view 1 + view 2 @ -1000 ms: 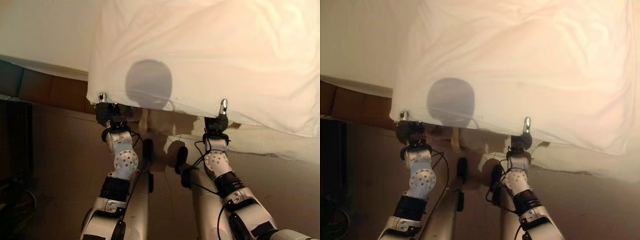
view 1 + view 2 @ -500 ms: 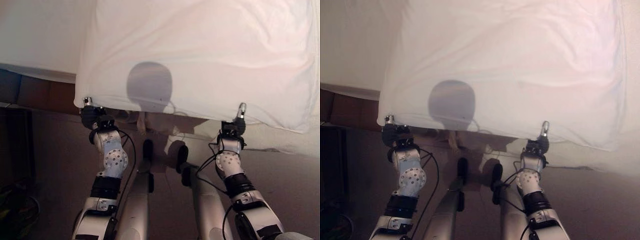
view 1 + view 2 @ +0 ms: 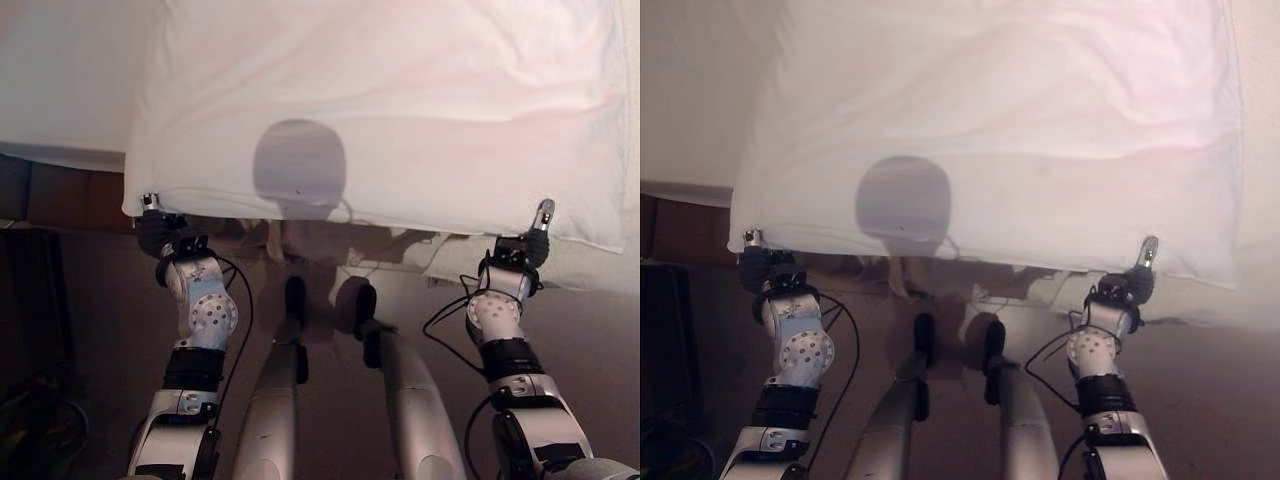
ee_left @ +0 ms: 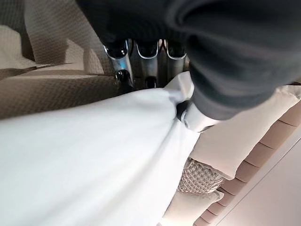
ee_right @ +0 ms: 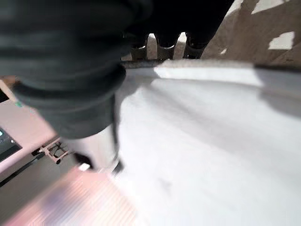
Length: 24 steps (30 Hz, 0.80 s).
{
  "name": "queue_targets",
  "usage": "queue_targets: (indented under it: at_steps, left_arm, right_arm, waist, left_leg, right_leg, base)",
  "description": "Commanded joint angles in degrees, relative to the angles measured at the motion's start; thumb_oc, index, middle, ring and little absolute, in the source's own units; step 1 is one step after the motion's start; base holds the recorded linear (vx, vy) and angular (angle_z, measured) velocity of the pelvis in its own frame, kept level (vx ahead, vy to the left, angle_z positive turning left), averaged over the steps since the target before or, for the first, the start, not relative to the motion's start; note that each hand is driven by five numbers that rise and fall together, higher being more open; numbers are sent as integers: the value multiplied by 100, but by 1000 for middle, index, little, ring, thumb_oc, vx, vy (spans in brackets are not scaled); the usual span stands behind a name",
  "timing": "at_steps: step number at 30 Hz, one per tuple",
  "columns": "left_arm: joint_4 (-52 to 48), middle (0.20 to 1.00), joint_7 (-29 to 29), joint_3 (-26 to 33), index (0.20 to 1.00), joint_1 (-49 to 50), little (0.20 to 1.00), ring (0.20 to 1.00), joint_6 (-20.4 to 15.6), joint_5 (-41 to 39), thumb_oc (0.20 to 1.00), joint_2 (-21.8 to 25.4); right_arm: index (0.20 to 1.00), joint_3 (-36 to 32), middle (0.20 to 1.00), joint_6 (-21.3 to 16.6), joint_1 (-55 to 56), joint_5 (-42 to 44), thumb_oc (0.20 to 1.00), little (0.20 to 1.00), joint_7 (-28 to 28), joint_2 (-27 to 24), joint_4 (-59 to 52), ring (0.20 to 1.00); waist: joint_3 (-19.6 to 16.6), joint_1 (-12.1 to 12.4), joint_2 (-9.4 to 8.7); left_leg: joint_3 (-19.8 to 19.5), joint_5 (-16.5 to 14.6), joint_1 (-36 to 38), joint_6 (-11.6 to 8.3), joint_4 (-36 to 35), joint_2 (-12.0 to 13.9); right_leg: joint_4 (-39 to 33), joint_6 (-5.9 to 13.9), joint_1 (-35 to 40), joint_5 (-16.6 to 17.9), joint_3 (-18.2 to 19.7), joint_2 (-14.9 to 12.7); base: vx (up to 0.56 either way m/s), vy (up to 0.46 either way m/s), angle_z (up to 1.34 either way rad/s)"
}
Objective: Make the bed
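The left hand pinched the white sheet at one near corner, the right hand was just closing at the other; uneven pulling risked 1 corner slipping.

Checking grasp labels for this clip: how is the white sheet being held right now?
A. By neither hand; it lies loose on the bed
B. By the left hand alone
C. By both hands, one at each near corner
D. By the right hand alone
B: only the left hand pinches the near edge of the sheet at one corner.
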Motion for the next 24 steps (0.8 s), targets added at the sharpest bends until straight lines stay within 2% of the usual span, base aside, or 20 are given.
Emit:
queue_targets:
  at_steps: [1,6,7,8,17,22,24]
  left_arm:
    - [334,200,-157,996,200,14,200,200,-749,389,200,537]
    - [365,200,-278,952,200,56,200,200,-671,307,200,447]
    - [357,526,-297,942,526,64,526,526,-662,285,526,420]
    - [337,1000,-347,935,1000,96,1000,1000,-668,229,1000,372]
    - [511,1000,-847,840,1000,528,1000,1000,-509,-413,1000,-81]
    - [772,1000,-1087,618,1000,904,1000,1000,-297,-722,1000,-415]
    - [731,1000,-1213,460,1000,1112,1000,1000,-154,-770,1000,-489]
  right_arm:
    - [200,-572,200,-624,486,-334,200,200,-13,-506,-391,200]
    - [200,-484,200,-621,516,-365,200,200,115,-398,-623,200]
    - [200,-479,200,-655,518,-364,200,200,135,-367,-706,200]
    - [200,-443,200,-661,554,-383,200,200,143,-325,-796,200]
    - [200,-141,200,-748,802,-538,200,200,425,110,-1867,200]
    - [200,154,200,-816,956,-622,200,200,672,294,-2670,200]
    - [200,354,200,-731,1024,-732,200,200,759,269,-3011,200]
  waist:
    - [-645,-147,232]
    - [-682,-176,236]
    - [-682,-184,237]
    - [-681,-189,233]
    - [-702,-204,165]
    - [-654,-227,110]
    - [-618,-220,97]
  left_leg:
    - [180,-862,-153,236,434,-274]
    - [177,-831,-129,223,364,-261]
    - [175,-824,-134,224,363,-258]
    - [170,-816,-141,225,368,-256]
    - [193,-844,-156,229,402,-229]
    - [226,-864,-173,237,446,-201]
    - [242,-852,-156,232,439,-200]
  right_leg:
    - [-1028,1013,241,442,258,-237]
    - [-1124,1005,271,474,246,-214]
    - [-1129,1003,270,476,244,-213]
    - [-1123,998,265,479,237,-207]
    - [-1072,982,237,475,246,-189]
    - [-1044,984,222,486,271,-196]
    - [-1048,985,229,509,272,-195]
  base:
    - [-2,-22,-4]
    - [0,0,0]
    - [0,0,0]
    - [1,-20,-3]
    - [0,-3,0]
    - [0,0,0]
    - [0,0,0]
